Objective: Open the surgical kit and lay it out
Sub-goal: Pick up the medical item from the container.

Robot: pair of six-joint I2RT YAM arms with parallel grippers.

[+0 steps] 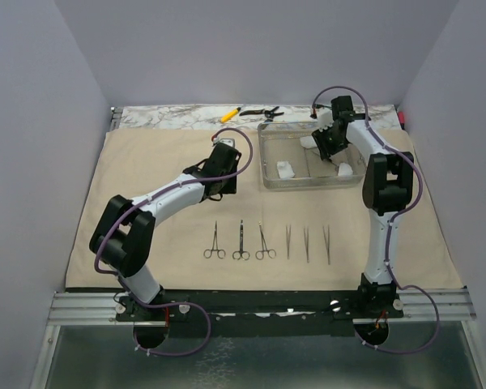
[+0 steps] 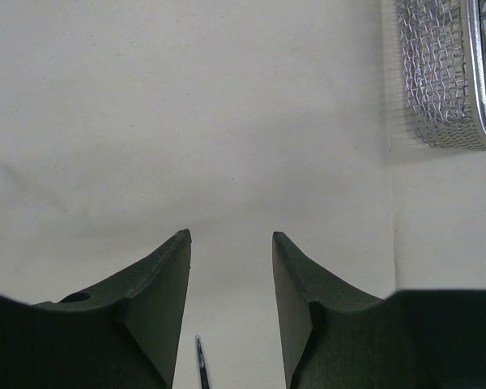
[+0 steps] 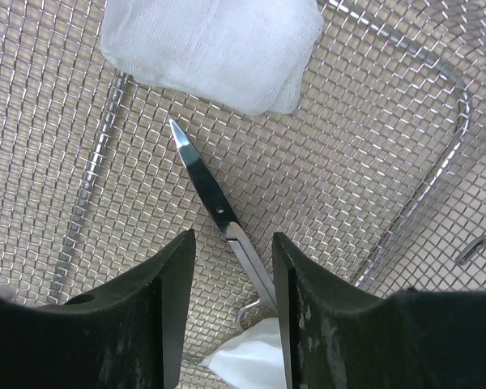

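On near cloth (image 1: 146,162) we count 3 clamps (image 1: 240,243), 3 tweezers (image 1: 306,243); scissors (image 3: 215,198), gauze (image 3: 211,49) still in tray (image 1: 262,158); right gripper (image 3: 232,237) open astride scissors, left gripper (image 2: 231,235) open, empty

Three plain, pale lavender walls box the scene in: a far wall (image 1: 251,49), a left wall (image 1: 32,146) and a right wall (image 1: 470,121), all evenly lit with only soft shadows. A marble-patterned strip (image 1: 178,117) runs along the foot of the far wall. At the near edge lie silver metal rails (image 1: 81,308), and nearer still a dull grey-green sheet (image 1: 259,361).
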